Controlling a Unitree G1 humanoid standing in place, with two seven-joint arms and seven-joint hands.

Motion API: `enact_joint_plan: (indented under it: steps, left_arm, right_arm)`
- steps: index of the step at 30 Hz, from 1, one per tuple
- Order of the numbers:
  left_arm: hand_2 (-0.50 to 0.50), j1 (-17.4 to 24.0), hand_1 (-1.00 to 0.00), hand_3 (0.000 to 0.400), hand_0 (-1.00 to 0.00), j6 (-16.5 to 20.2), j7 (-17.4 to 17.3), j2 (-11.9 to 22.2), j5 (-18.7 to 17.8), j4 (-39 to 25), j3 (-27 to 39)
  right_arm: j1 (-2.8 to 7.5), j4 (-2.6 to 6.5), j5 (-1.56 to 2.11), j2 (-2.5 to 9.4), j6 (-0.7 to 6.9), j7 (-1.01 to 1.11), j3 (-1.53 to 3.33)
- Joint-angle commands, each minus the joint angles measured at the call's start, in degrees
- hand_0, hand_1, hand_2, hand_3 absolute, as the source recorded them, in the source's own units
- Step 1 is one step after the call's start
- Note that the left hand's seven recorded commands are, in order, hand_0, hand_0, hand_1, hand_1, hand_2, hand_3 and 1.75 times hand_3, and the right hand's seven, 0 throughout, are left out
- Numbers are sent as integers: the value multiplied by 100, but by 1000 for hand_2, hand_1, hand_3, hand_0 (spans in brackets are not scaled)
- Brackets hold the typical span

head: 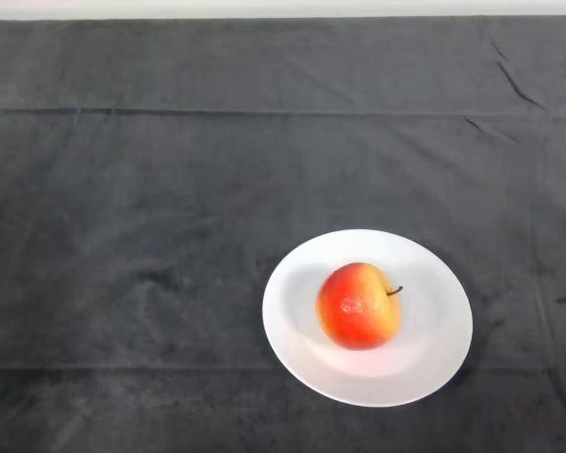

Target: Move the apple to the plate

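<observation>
a creased dark cloth (170, 189) covers the table, pale strip (283, 8) beyond.

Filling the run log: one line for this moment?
apple: on plate | plate: on dark cloth | hand: not in view

No text, label, brand, number or sign can be read anywhere: not on the apple (358, 306), not on the white plate (434, 359), and not on the dark cloth (170, 189).

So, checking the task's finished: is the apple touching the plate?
Touching. The head view shows the apple resting on the white plate, near its centre.
</observation>
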Motion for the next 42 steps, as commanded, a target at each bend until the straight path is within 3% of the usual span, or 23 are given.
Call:
enact_joint_plan:
  steps: [1,20,42]
  left_arm:
    - [0,297,0,0,0,-16,125,319,25,-286,186]
    - [0,881,0,0,0,-353,52,195,-22,-340,1519]
    - [0,740,0,0,0,-590,224,-159,91,-120,2128]
  right_arm:
    - [-153,2,-3,-237,66,-21,-96]
    - [-155,6,0,-239,69,-22,-97]
    - [-159,14,1,-242,71,-19,-96]
